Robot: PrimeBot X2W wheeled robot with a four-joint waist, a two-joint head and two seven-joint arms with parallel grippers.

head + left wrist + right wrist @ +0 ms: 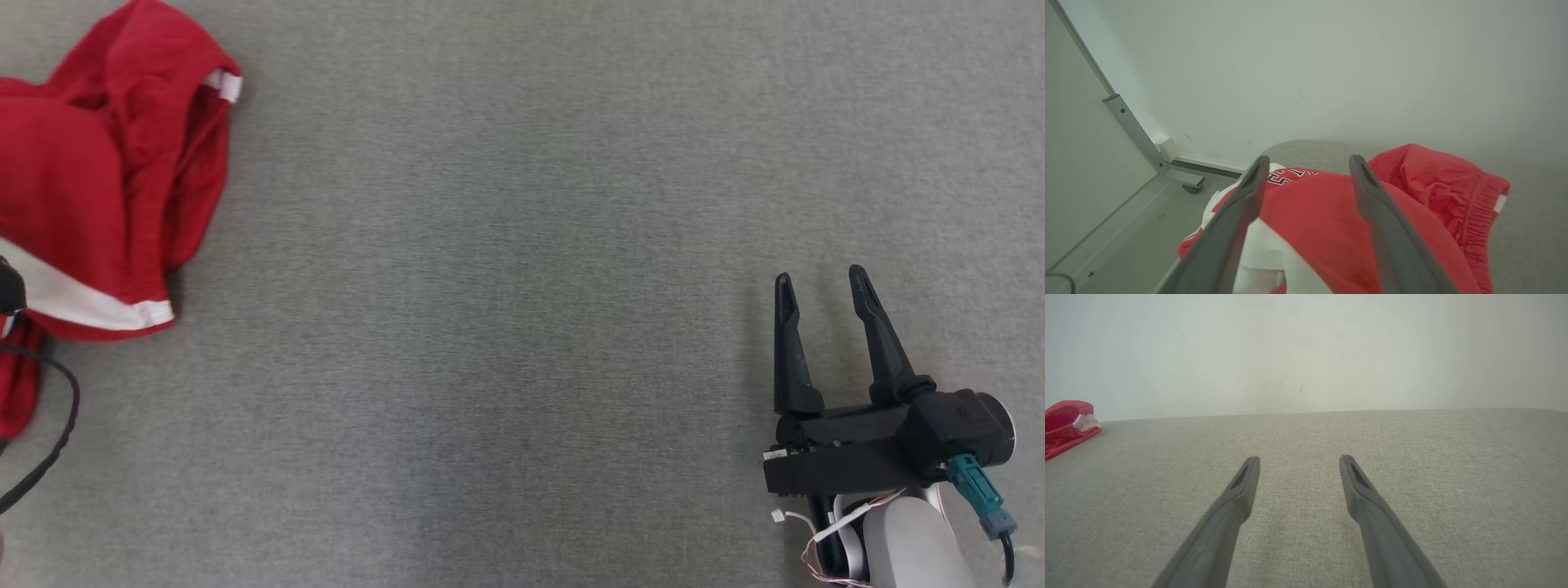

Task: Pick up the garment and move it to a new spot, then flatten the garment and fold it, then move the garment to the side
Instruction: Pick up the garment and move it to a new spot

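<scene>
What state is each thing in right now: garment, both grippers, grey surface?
Red fabric garment with white trim: crumpled heap, unfolded, not gripped, at the left edge of the head view.
Left gripper: open, poised over the garment; contact unclear.
Right gripper: open, empty, over bare surface.
Grey woven fabric surface: flat, garment lying on it.

Red garment (pixel 90 171) with white trim and black-and-white lettering, grey woven tabletop (pixel 506 286), black right gripper (pixel 823 287)

Open grey surface (pixel 506 327) spans the head view's centre and right. The garment (pixel 106 180) heaps in the upper left, a cable (pixel 75 400) loops below it, the right gripper (pixel 820 276) occupies the lower right.
</scene>
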